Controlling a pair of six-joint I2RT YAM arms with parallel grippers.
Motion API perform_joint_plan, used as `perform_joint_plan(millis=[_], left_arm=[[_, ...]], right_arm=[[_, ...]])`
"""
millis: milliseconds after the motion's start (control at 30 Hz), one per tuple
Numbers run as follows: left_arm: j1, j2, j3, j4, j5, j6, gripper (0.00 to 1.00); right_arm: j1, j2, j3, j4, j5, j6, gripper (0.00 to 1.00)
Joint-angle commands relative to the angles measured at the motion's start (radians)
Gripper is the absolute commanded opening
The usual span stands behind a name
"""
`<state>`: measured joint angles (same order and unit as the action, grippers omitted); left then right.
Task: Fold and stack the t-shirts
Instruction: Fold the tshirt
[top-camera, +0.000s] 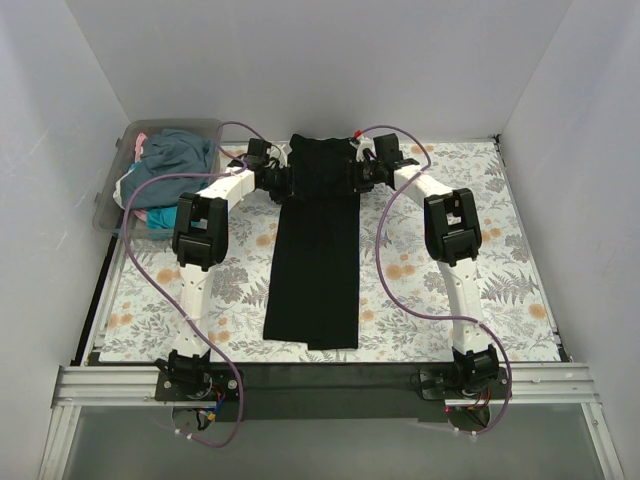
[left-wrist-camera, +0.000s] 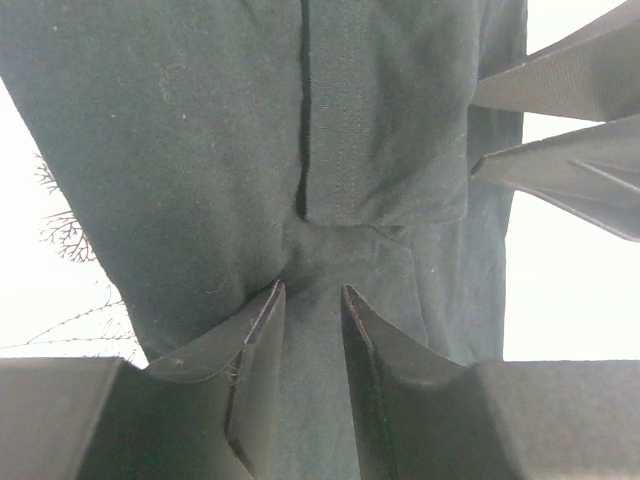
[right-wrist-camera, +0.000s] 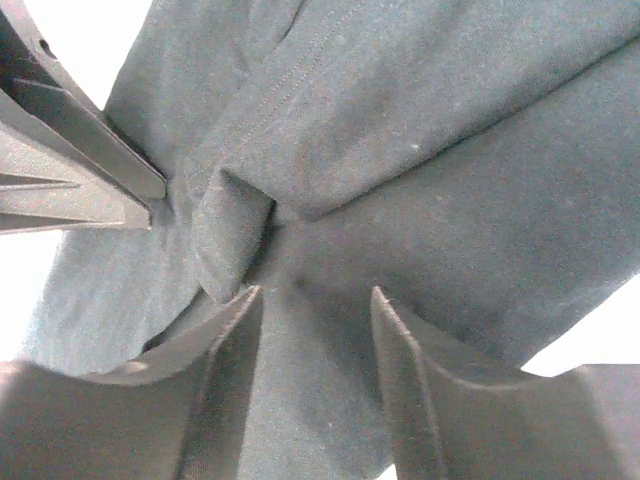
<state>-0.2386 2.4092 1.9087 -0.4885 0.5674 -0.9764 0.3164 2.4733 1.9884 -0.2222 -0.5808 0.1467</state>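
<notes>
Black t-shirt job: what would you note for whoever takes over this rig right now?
Left hand: shut on the black t-shirt at its far end.
Right hand: at the same end, jaws wider, grip unclear.
Black t-shirt: a long narrow strip down the table, far end raised.
Other shirts: bunched in the bin, far left.
Done: lengthwise folds, it seems. Left: fold the strip crosswise, fold the others, stack.

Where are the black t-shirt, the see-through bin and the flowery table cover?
black t-shirt (top-camera: 318, 270): overhead view, middle of its long folded body.
clear bin (top-camera: 110, 195): overhead view, its left wall.
floral table cover (top-camera: 515, 260): overhead view, bare patch near the right edge.
</notes>
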Motion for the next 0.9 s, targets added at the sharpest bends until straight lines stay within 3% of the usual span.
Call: perform_joint_plan(millis=[0,167,267,400,467,533,700,767,867], left_arm=[[0.012,0.005,0.018,-0.035,-0.034,0.015,0.30],[0.013,-0.111,0.000,-0.029,0.038,0.024,0.40],[0.019,-0.246,-0.055,-0.013,0.071,0.060,0.58],[0.045,-0.497,-0.259,0.050,0.149,0.175,0.78],[0.080,-0.645,-0.385,0.042,0.216,0.290,0.89],[0.130,-0.772,-0.481,-0.025,0.270,0.393,0.93],[0.165,-1.017,-0.673,-0.231,0.312,0.850,0.88],[0.165,-1.143,-0.785,-0.332,0.318,1.093,0.88],[0.165,-1.258,-0.920,-0.507,0.351,1.342,0.87]], right_arm=[[-0.017,0.007,0.032,0.006,0.015,-0.029,0.57],[-0.014,-0.138,0.003,-0.003,-0.048,-0.065,0.74],[-0.014,-0.255,-0.029,-0.058,-0.063,-0.143,0.82],[-0.002,-0.433,-0.172,-0.167,-0.122,-0.246,0.86],[0.036,-0.550,-0.282,-0.230,-0.111,-0.314,0.86],[0.076,-0.635,-0.371,-0.317,-0.079,-0.425,0.88],[0.223,-0.881,-0.608,-0.512,0.051,-0.660,0.90],[0.274,-0.976,-0.704,-0.549,0.107,-0.760,0.91],[0.360,-1.092,-0.810,-0.556,0.171,-0.849,0.90]])
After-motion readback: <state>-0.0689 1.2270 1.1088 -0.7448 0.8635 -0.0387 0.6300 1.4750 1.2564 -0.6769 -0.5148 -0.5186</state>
